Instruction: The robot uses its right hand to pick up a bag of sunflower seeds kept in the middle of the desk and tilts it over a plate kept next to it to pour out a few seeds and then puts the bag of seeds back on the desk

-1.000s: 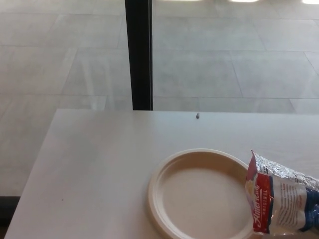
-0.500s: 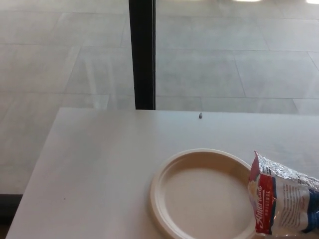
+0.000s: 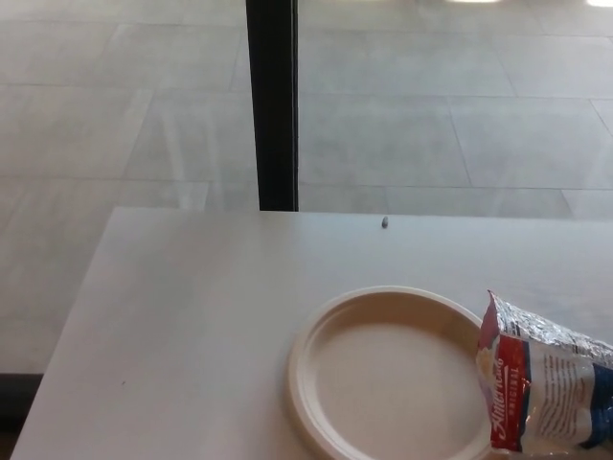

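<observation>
Seemingly nothing has shifted since half a second ago — I see the bag (image 3: 541, 388) against the plate (image 3: 311, 335)'s right rim, torn mouth overlapping it, plate bare, neither hand visible — so I judge pouring hasn't begun.

this looks like an office or lobby-type indoor space rather than a home. a plain pale desk (image 3: 211, 316) stands against a tall glass wall with a black vertical frame post (image 3: 272, 105), and beyond it lies a floor of large light grey tiles (image 3: 431, 115) catching reflections of ceiling lights. the bare, uniform surfaces point to a commercial or institutional building, though the exact kind cannot be told.
</observation>
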Controlling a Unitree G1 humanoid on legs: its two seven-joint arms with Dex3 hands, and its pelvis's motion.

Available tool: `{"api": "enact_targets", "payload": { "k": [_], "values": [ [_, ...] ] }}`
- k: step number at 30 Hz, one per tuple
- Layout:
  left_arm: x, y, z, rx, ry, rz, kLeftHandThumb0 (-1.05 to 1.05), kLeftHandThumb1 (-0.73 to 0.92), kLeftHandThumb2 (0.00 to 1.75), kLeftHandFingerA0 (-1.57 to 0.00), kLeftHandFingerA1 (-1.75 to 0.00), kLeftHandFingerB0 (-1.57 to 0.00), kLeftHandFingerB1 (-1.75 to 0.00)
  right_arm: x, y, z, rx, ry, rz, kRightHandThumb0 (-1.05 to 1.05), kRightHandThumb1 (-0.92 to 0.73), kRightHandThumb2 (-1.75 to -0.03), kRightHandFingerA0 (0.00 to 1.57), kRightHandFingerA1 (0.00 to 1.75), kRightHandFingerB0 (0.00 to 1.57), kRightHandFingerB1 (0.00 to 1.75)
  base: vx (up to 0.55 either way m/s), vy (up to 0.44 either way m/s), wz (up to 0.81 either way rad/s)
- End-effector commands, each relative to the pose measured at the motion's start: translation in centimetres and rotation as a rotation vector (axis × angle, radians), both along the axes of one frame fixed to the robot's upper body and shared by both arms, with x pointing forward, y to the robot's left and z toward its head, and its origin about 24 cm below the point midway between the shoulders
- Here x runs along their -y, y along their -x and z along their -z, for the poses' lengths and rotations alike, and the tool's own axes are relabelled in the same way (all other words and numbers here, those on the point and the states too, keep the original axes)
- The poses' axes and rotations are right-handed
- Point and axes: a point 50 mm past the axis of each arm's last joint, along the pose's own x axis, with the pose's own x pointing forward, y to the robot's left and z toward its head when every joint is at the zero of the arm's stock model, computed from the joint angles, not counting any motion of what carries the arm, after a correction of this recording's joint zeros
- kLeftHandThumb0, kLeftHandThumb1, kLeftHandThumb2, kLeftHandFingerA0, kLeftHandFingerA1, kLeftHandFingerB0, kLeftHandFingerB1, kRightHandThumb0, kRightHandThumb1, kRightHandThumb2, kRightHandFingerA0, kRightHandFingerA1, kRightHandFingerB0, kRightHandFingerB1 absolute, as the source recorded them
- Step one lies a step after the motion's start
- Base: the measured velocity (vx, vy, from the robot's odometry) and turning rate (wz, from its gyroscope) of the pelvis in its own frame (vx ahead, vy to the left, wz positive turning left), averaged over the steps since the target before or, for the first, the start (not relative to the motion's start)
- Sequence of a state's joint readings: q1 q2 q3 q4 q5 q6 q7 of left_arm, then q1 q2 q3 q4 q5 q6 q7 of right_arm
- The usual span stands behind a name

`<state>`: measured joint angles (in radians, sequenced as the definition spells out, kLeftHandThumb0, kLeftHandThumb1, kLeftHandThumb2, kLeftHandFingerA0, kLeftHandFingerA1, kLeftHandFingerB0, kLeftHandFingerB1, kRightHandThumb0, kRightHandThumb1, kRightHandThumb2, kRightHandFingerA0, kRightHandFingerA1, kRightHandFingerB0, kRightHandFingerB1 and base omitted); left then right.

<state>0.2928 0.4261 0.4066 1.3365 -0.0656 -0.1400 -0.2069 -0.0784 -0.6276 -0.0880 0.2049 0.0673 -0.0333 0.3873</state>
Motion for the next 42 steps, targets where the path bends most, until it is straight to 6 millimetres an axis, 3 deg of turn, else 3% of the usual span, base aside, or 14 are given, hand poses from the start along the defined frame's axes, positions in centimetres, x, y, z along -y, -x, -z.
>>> {"api": "enact_targets", "payload": {
  "k": [1, 2, 6, 7, 11, 12, 15, 16, 17, 21, 22, 24, 26, 42],
  "values": [
    [-0.5, -0.1, -0.4, 0.038, -0.013, -0.017, -0.78, 0.61, 0.96, -0.57, -0.61, -0.34, -0.50, 0.1, -0.4, -0.2, -0.003, 0.041, -0.003, -0.87, -0.52, -0.94, 0.00, 0.10, 0.00, 0.18, 0.00, 0.000, 0.00],
    [-0.5, -0.1, -0.4, 0.041, -0.011, -0.020, -0.73, 0.73, 0.62, -0.59, -0.48, -0.37, -0.37, 0.0, -0.4, -0.1, -0.003, 0.041, -0.003, -0.84, -0.50, -0.94, 0.00, 0.13, 0.00, 0.21, 0.00, 0.000, 0.00],
    [-0.4, -0.1, -0.4, 0.049, -0.003, -0.020, -0.74, 0.74, 0.63, -0.59, -0.48, -0.39, -0.37, 0.0, -0.4, 0.3, -0.006, 0.061, -0.010, -0.89, -0.53, -0.94, 0.00, 0.09, 0.00, 0.17, 0.00, 0.000, 0.00],
    [-0.4, -0.2, -0.3, 0.046, -0.003, -0.021, -0.72, 0.59, 0.96, -0.52, -0.59, -0.33, -0.49, 0.0, -0.4, 0.4, -0.016, 0.060, -0.011, -0.95, -0.56, -0.94, 0.00, 0.02, 0.00, 0.13, 0.00, 0.000, 0.00],
    [-0.3, -0.2, -0.3, 0.041, -0.009, -0.004, -0.72, 0.76, 0.64, -0.58, -0.46, -0.39, -0.36, -0.1, -0.2, 0.8, -0.044, 0.087, -0.040, -1.00, -0.59, -0.94, 0.00, 0.00, 0.00, 0.07, 0.00, 0.000, 0.00],
    [-0.2, -0.1, -0.2, 0.056, -0.006, -0.039, -0.72, 0.59, 0.97, -0.54, -0.61, -0.31, -0.49, -0.1, -0.1, 1.0, -0.056, 0.103, -0.049, -0.98, -0.57, -0.94, 0.00, 0.00, 0.00, 0.08, 0.00, 0.000, 0.00],
    [-0.2, -0.1, -0.2, 0.054, -0.009, -0.036, -0.74, 0.74, 0.63, -0.62, -0.50, -0.41, -0.37, -0.2, -0.2, 1.1, -0.063, 0.109, -0.057, -0.98, -0.57, -0.93, 0.00, 0.00, 0.00, 0.08, 0.00, 0.000, 0.00],
    [-0.2, -0.1, -0.2, 0.050, -0.008, -0.038, -0.74, 0.59, 0.98, -0.57, -0.61, -0.34, -0.50, -0.2, -0.1, 1.2, -0.068, 0.106, -0.069, -0.98, -0.57, -0.92, 0.00, 0.00, 0.00, 0.06, 0.00, 0.000, 0.00],
    [-0.2, -0.1, -0.2, 0.052, -0.013, -0.034, -0.73, 0.74, 0.64, -0.64, -0.50, -0.42, -0.37, -0.2, -0.2, 1.4, -0.077, 0.123, -0.088, -0.99, -0.57, -0.93, 0.00, 0.00, 0.00, 0.06, 0.00, 0.000, 0.00],
    [-0.3, -0.2, -0.2, 0.052, -0.017, -0.025, -0.73, 0.59, 0.97, -0.51, -0.59, -0.37, -0.51, -0.2, -0.2, 1.7, -0.091, 0.159, -0.110, -0.92, -0.53, -0.92, 0.00, 0.06, 0.00, 0.13, 0.00, 0.000, 0.00],
    [-0.3, -0.1, -0.3, 0.055, -0.017, -0.027, -0.73, 0.75, 0.63, -0.61, -0.49, -0.43, -0.38, -0.2, -0.2, 1.9, -0.096, 0.180, -0.124, -0.92, -0.53, -0.92, 0.00, 0.08, 0.00, 0.13, 0.00, 0.000, 0.00],
    [-0.2, -0.3, -0.2, 0.063, -0.020, -0.042, -0.71, 0.59, 0.96, -0.54, -0.61, -0.40, -0.52, -0.3, -0.4, 2.0, -0.098, 0.206, -0.143, -0.81, -0.46, -0.89, 0.00, 0.15, 0.00, 0.20, 0.00, 0.000, 0.00],
    [-0.1, -0.4, -0.1, 0.063, -0.021, -0.038, -0.72, 0.75, 0.63, -0.61, -0.47, -0.46, -0.38, -0.6, -0.4, 2.3, -0.109, 0.272, -0.173, -0.79, -0.43, -0.90, 0.00, 0.17, 0.00, 0.22, 0.00, 0.000, 0.00],
    [0.1, -0.6, 0.1, 0.072, -0.025, -0.058, -0.74, 0.75, 0.63, -0.65, -0.47, -0.49, -0.38, -2.7, -0.3, 4.9, -0.174, 0.568, -0.304, -0.66, -0.38, -0.84, 0.00, 0.23, 0.00, 0.26, 0.00, 0.000, 0.00]
  ]
}}
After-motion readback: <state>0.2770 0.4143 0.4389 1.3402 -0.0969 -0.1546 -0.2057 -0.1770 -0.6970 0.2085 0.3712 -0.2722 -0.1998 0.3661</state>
